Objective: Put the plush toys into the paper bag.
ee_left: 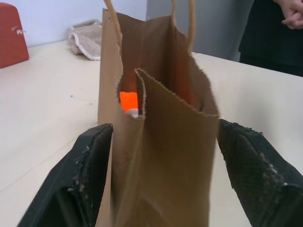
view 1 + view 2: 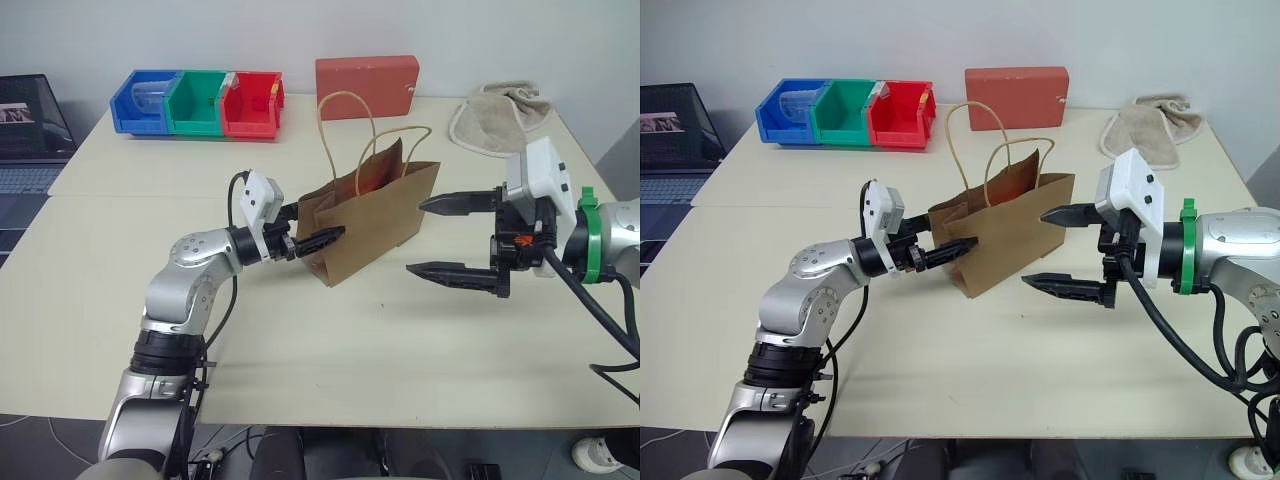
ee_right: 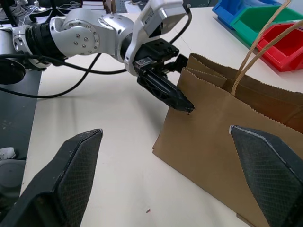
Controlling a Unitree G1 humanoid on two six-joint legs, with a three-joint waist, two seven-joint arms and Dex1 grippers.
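The brown paper bag [image 2: 385, 215] stands upright in the middle of the table, its cord handles up. Through the bag's mouth an orange plush toy [image 1: 128, 100] shows inside, with a bit of white just under it. My left gripper [image 2: 318, 222] reaches level at the bag's left end, one black finger on each side of it. The fingers [image 1: 90, 156] lie close along the paper, which is not squeezed. My right gripper [image 2: 416, 236] hovers just right of the bag, open wide, pointing at its side with nothing between the fingers.
A red block [image 2: 366, 87] and a beige towel [image 2: 498, 115] lie at the table's far edge. Blue, green and red bins [image 2: 197, 102] sit at the far left, with a laptop [image 2: 30, 130] to the left of them. A person [image 1: 274, 33] stands past the table.
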